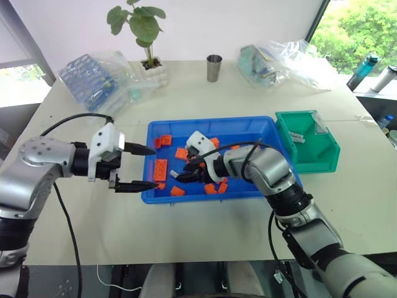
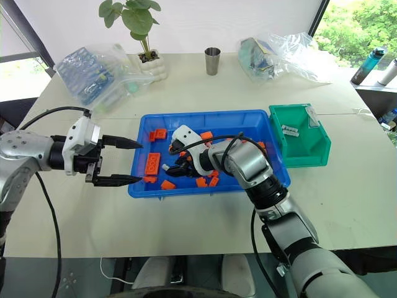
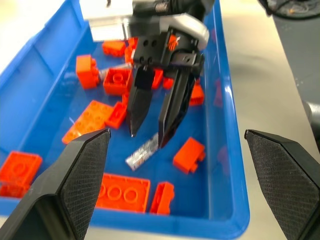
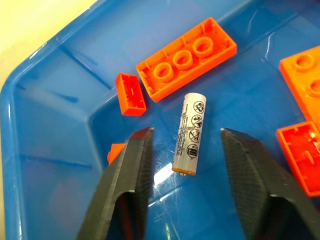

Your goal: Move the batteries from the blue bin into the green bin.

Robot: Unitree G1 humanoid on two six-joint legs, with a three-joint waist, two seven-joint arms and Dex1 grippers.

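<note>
Right gripper (image 4: 186, 150) angled down into blue bin (image 1: 267, 127), fingers apart astride a battery (image 4: 190, 133), printed symbols seen from the wrist, left gripper (image 1: 149, 167) held spread beside the bin.

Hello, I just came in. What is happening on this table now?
A two-armed robot is sorting batteries out of a blue bin of orange bricks into a green bin, which already holds a few batteries. Its right pincer is open, reaching down into the blue bin, its fingers on either side of one battery lying on the bin's floor, not yet gripped. The left pincer is open and empty at the blue bin's left edge.
</note>
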